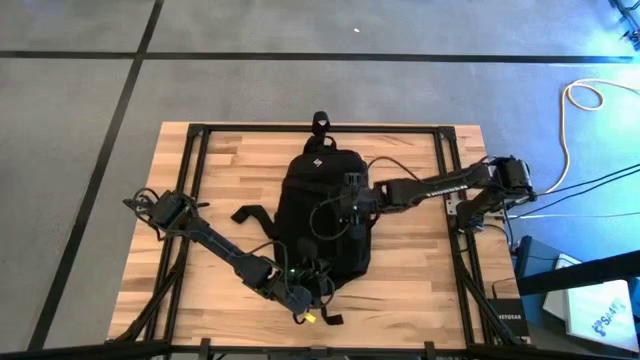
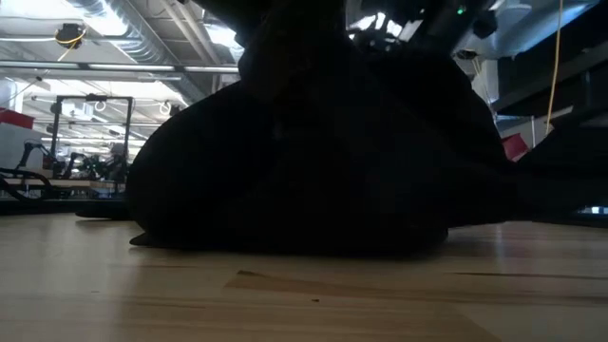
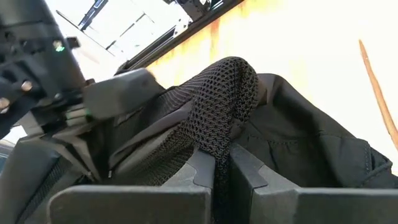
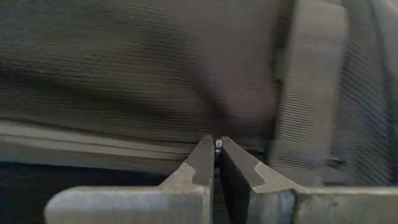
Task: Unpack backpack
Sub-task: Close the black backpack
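The black backpack (image 1: 320,215) lies flat mid-table, its loop handle (image 1: 321,122) toward the far edge and its straps spread to the left and near sides. In the low view the backpack (image 2: 304,152) is a dark mound. My left gripper (image 1: 300,297) is at its near end, shut on black mesh (image 3: 227,93). My right gripper (image 1: 350,207) reaches in from the right over the backpack's middle, shut on a small shiny bit at a seam. My left gripper pinches a raised fold of the backpack's black mesh fabric (image 3: 219,149) between its two fingers. The mesh humps up beyond the fingertips, and the rest of the backpack lies on the table. My right gripper pinches a small shiny piece (image 4: 218,145), seemingly a zipper pull, at the very tips of its fingers. It sits on a seam line of the backpack's ribbed fabric (image 4: 124,74), beside a webbing strap (image 4: 311,87). The fingers come down from above.
A loose strap (image 1: 250,214) lies on the wood left of the backpack. A small yellow tag (image 1: 310,317) shows by the near edge next to my left gripper. Black frame rails (image 1: 190,200) run along the table's sides. Bare wood lies far-left and near-right.
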`<action>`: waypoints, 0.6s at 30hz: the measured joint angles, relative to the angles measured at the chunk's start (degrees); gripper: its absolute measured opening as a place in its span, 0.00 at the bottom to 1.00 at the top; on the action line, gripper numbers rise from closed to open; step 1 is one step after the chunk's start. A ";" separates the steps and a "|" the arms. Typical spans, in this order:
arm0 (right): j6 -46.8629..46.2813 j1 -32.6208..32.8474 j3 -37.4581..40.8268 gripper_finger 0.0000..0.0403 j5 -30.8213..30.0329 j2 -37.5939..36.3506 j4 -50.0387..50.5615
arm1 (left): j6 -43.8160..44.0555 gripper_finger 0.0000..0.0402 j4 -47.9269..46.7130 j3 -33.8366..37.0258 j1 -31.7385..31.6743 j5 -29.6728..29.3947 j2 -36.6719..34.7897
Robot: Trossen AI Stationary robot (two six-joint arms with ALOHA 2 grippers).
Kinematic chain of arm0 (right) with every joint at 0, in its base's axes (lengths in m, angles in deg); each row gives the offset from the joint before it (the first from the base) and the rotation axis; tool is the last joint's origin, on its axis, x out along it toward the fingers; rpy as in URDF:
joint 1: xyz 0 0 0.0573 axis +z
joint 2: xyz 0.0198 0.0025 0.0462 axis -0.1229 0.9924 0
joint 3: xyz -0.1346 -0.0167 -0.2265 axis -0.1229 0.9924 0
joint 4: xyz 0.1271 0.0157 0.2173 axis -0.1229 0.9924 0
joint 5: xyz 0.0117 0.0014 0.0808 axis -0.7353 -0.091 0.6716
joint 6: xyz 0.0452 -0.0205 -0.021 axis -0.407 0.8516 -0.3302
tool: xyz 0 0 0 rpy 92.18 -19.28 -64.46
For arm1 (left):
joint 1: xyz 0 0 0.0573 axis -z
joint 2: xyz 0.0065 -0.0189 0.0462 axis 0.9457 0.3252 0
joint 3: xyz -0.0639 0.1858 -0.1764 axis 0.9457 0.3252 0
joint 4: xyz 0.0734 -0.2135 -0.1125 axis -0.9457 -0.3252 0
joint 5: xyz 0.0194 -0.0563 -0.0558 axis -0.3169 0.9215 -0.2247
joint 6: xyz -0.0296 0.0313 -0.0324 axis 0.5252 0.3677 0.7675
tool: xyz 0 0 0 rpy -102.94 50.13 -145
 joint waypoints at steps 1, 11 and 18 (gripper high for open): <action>0.25 -1.03 0.00 0.00 0.34 0.00 -0.08 | 0.07 0.00 0.00 0.00 0.01 0.03 0.00; 6.61 -10.00 0.00 0.00 1.59 0.00 -1.10 | 0.17 0.00 0.00 -0.02 0.01 0.09 -0.02; 10.81 -14.07 0.02 0.00 2.13 0.00 -3.33 | 0.50 0.00 -0.05 -0.04 0.00 -0.12 -0.09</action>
